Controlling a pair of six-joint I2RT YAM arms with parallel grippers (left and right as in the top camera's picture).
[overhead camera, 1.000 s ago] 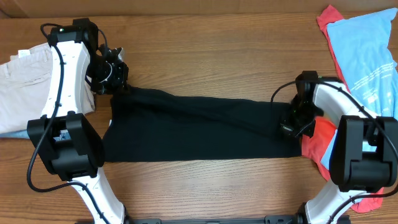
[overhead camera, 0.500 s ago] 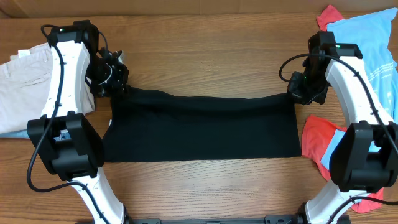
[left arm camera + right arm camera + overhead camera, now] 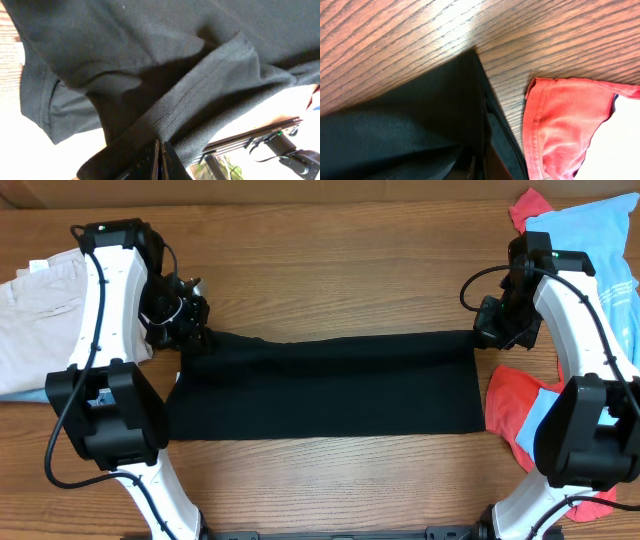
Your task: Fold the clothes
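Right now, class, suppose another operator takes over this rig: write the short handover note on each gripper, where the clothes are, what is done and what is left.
Left gripper: shut on the far left corner of the black T-shirt.
Right gripper: shut on its far right corner.
Clothes: black T-shirt stretched as a long band across the table; red shirt crumpled beside its right end; light-blue printed shirt far right; beige garment far left.
Done: black T-shirt appears folded lengthwise.
Left: fold it compact, then probably the red and light-blue shirts.
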